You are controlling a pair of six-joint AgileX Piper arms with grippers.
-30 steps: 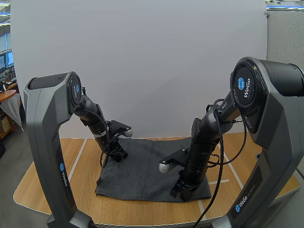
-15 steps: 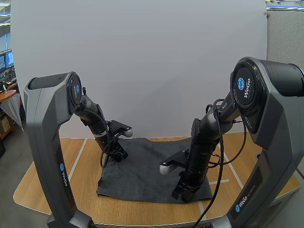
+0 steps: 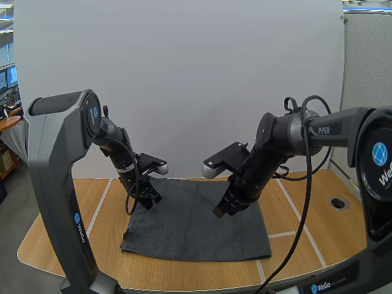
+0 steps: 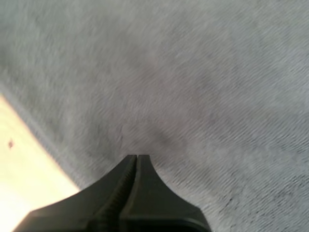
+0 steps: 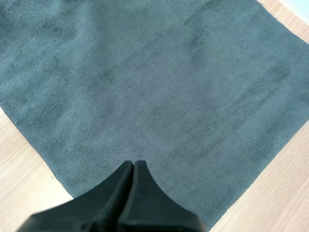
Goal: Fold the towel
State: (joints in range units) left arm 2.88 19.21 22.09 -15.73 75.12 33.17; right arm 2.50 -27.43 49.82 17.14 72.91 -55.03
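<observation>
1. We're in a robotics lab. Two grey arm stands rise at the near edge, the left stand [image 3: 58, 184] and the right stand [image 3: 375, 184], and the right one is badged "WeGo".
2. The wooden table [image 3: 55, 239] is marked out with white tape lines [image 3: 99, 205], and there's a cable hole [image 3: 338, 203] set into its right side.
3. A plain white backdrop panel [image 3: 184, 79] stands right behind the table.
4. A dark towel [image 3: 196, 223] lies spread flat between the two arms.
5. Past the panel's left edge there's a desk [image 3: 7, 122] with monitors [image 3: 5, 78] under ceiling strip lights [image 3: 5, 21]. On the right stands a grey partition [image 3: 367, 55], so this is a shared office-style workroom.
</observation>
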